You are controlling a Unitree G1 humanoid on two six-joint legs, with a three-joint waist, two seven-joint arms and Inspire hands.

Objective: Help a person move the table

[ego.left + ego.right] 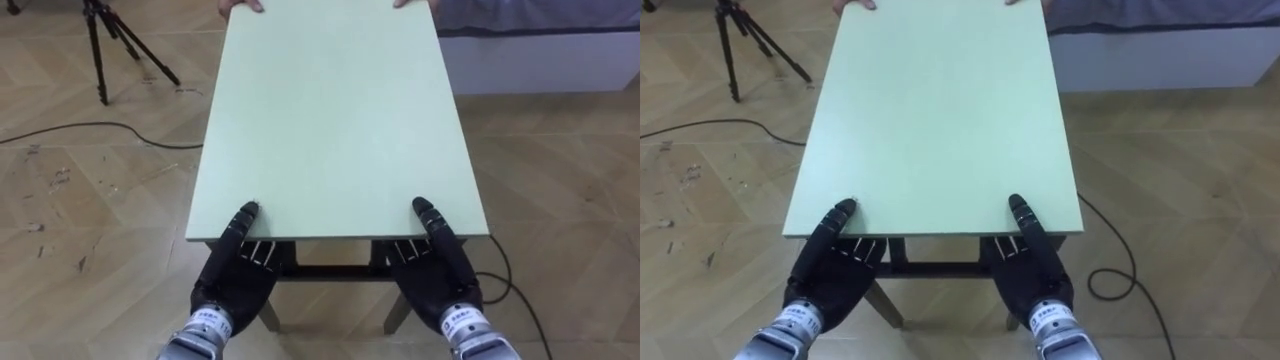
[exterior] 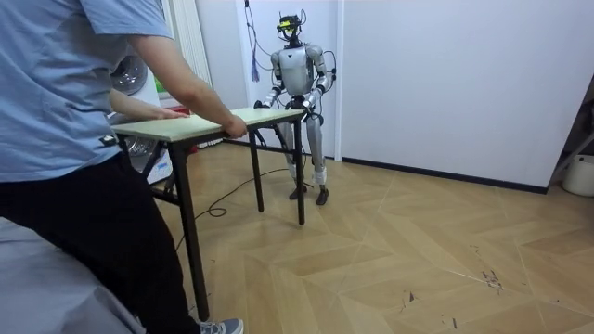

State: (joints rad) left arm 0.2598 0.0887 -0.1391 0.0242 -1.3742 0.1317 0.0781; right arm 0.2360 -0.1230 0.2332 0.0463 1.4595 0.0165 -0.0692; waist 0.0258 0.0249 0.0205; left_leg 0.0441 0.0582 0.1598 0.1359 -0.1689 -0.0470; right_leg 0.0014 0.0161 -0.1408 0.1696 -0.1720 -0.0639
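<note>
The table [image 1: 320, 120], with a pale green top and dark legs, stood on the herringbone wood floor [image 1: 90, 220] between the robot and a person [image 2: 65, 139]. The robot stood upright at 1 short end, close to a white wall [image 2: 445, 74], and the person stood at the opposite end.

The left hand [image 1: 238, 275] gripped the tabletop's near edge by the near-left corner. Its thumb lay flat on top and its fingers reached underneath, so the edge was pinched between them. The right hand [image 1: 432, 272] held the same edge by the near-right corner in the same way, thumb on top and fingers below. The tips of the fingers under the board were hidden.

At the far edge, the person's 2 hands [image 1: 243, 5] rested on the tabletop, 1 near each far corner.

A black tripod [image 1: 110, 40] stood on the floor off the far-left corner, and a dark cable [image 1: 90, 128] ran across the floor on that side. A low white platform [image 1: 540, 60] lay beyond the far-right corner.
</note>
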